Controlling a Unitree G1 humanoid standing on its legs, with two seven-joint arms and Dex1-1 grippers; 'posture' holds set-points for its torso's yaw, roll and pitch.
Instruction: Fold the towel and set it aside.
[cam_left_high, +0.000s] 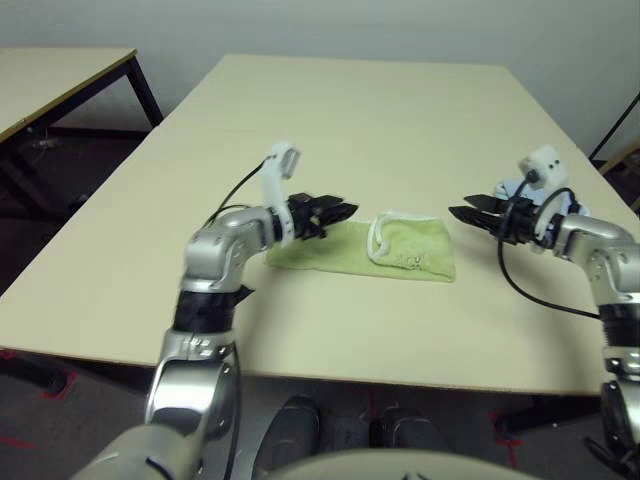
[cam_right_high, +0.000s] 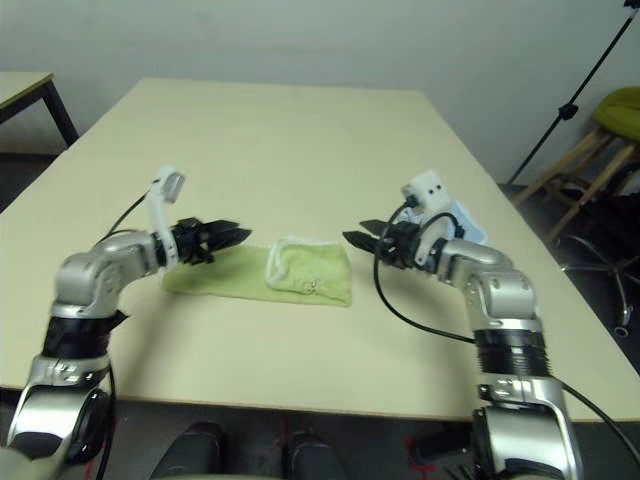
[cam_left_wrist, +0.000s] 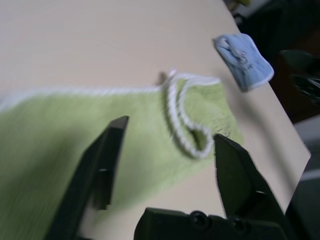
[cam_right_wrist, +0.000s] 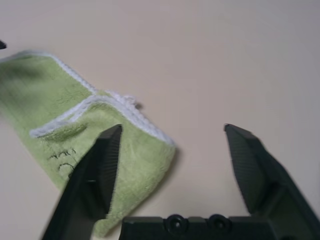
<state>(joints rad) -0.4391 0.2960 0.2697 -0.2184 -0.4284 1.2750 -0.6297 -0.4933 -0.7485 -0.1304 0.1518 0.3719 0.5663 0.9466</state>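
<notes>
A light lime-green terry towel with white stitched edging (cam_left_high: 418, 248) lies on the pale rectangular table, its long strip running left to right and its right end folded back over itself; the black two-fingered left gripper (cam_left_high: 326, 215), nearer, hangs above the towel's unfolded left part, released with fingers apart, while the black two-fingered right gripper (cam_left_high: 482, 215), also spread and empty, hovers just beyond the towel's folded right end. By the look of it, the left part must come rightward over that fold next; the towel's small dark embroidered mark is unreadable.
</notes>
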